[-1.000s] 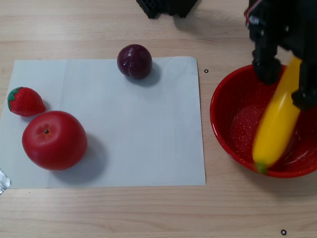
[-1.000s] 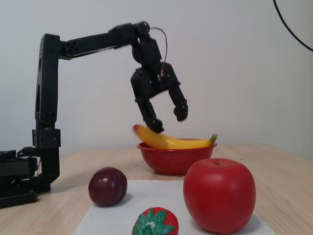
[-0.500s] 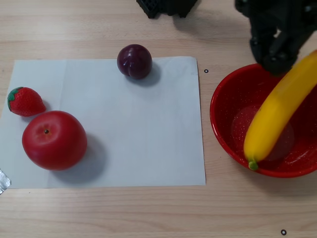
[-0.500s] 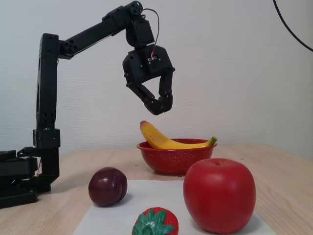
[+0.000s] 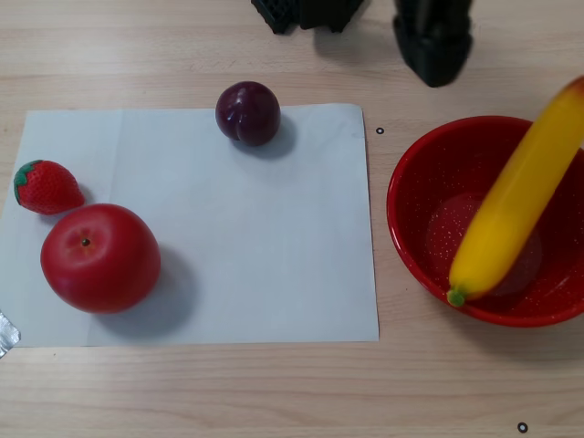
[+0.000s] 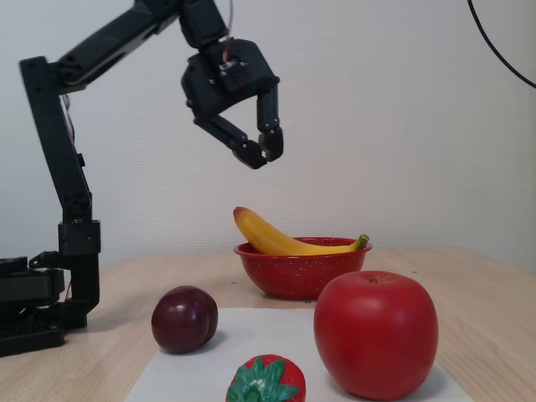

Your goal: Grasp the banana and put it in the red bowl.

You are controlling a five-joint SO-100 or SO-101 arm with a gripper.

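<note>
The yellow banana (image 5: 516, 201) lies slanted in the red bowl (image 5: 411, 228). Its green stem tip rests near the bowl's front rim and its orange end sticks out over the far right rim. In the fixed view the banana (image 6: 285, 241) lies across the bowl (image 6: 301, 276), both ends above the rim. My black gripper (image 6: 261, 153) hangs high above the bowl's left side, empty, with its fingertips together. In the other view the gripper (image 5: 432, 64) shows as a dark shape beyond the bowl.
A white paper sheet (image 5: 255, 255) carries a red apple (image 5: 100, 258), a strawberry (image 5: 46, 186) and a dark plum (image 5: 247, 113). The arm's base (image 6: 33, 310) stands at the left of the fixed view. A black cable (image 6: 502, 50) hangs at the top right.
</note>
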